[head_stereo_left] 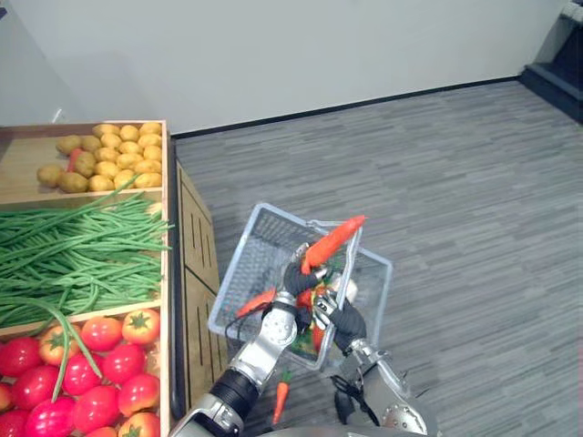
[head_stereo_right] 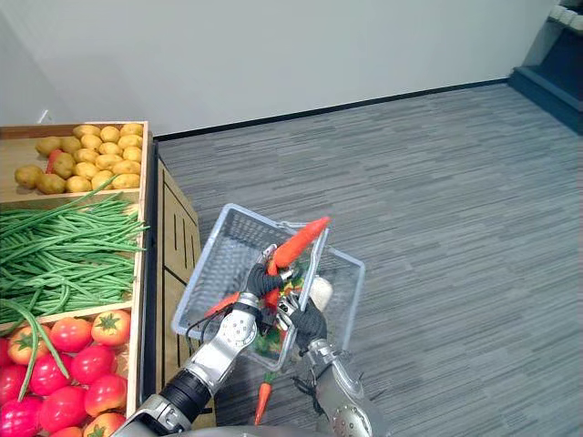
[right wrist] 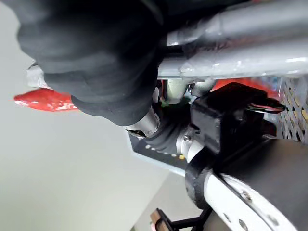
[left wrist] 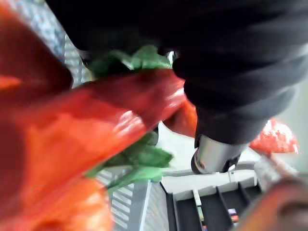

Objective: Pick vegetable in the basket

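A grey-blue plastic basket hangs over the grey carpet beside the produce stand. My left hand is above it, shut on an orange carrot that points up and to the right over the far rim. In the left wrist view the carrot and its green leaves lie right against that hand. My right hand is at the basket's near rim, shut on its handle. Another carrot and red and green produce lie inside. A small carrot shows below the basket.
A wooden stand on the left holds potatoes, green beans and tomatoes in separate bins. Its slatted side is close to the basket's left rim. Open carpet stretches to the right, up to a white wall.
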{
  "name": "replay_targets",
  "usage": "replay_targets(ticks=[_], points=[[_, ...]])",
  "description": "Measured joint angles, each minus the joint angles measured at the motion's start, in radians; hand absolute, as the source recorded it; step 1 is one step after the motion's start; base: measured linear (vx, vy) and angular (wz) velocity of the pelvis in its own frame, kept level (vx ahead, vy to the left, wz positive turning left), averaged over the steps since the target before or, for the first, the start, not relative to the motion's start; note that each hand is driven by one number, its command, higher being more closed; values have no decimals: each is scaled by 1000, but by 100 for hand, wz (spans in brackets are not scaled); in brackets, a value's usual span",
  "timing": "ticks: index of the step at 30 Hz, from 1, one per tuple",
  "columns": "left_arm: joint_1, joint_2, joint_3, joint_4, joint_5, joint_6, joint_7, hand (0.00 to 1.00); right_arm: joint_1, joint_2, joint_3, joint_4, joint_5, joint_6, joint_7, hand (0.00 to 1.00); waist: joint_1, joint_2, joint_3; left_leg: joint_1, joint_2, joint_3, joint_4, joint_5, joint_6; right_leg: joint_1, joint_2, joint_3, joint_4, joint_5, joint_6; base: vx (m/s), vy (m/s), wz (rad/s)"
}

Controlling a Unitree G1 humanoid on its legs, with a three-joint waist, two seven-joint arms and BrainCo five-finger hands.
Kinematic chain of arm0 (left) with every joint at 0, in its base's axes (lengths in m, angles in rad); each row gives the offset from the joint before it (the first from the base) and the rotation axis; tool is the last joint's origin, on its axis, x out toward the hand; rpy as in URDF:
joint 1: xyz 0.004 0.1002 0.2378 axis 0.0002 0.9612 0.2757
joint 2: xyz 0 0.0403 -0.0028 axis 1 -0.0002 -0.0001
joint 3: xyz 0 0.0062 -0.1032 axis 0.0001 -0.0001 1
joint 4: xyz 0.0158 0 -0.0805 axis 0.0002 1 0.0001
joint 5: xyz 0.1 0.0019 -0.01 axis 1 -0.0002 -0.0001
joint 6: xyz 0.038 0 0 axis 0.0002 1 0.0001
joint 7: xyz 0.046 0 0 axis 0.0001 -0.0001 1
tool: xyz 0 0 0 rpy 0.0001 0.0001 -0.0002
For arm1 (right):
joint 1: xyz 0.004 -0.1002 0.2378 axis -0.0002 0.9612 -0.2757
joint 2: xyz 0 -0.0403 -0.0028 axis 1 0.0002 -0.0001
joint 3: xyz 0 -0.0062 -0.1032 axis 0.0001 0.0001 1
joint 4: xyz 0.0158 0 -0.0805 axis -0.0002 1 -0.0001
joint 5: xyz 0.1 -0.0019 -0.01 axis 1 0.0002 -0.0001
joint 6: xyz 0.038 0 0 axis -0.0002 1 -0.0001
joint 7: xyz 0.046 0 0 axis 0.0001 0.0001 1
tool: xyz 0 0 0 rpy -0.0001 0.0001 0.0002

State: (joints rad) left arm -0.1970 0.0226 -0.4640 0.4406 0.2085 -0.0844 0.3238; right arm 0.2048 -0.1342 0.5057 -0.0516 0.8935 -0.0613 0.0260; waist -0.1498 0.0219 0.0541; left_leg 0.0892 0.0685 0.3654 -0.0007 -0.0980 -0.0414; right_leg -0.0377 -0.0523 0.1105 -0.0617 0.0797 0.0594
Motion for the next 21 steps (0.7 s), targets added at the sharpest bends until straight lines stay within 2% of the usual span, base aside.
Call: replay_targets(ticks=[5,14,21], points=[[2,-7,-3,0,0,0,-14,0,-1,3,-8,-49,-17,0,-1,100,0,0,0,8,0,1,-2,0,0,7,0,0,0,0,0,0,0,0],[29,-20,0,-57,0,0,-14,0,1,22,-118,-49,-144,0,-34,100,0,2,1,15,-1,-14,-4,0,0,27,-3,-17,-10,0,0,-10,-15,5],[34,-15,5,-198,1,-4,-28,0,5,54,-298,28,-275,-3,-71,100,2,3,2,17,-6,-56,-37,24,3,35,-8,-58,-13,-1,0,-13,-27,17]])
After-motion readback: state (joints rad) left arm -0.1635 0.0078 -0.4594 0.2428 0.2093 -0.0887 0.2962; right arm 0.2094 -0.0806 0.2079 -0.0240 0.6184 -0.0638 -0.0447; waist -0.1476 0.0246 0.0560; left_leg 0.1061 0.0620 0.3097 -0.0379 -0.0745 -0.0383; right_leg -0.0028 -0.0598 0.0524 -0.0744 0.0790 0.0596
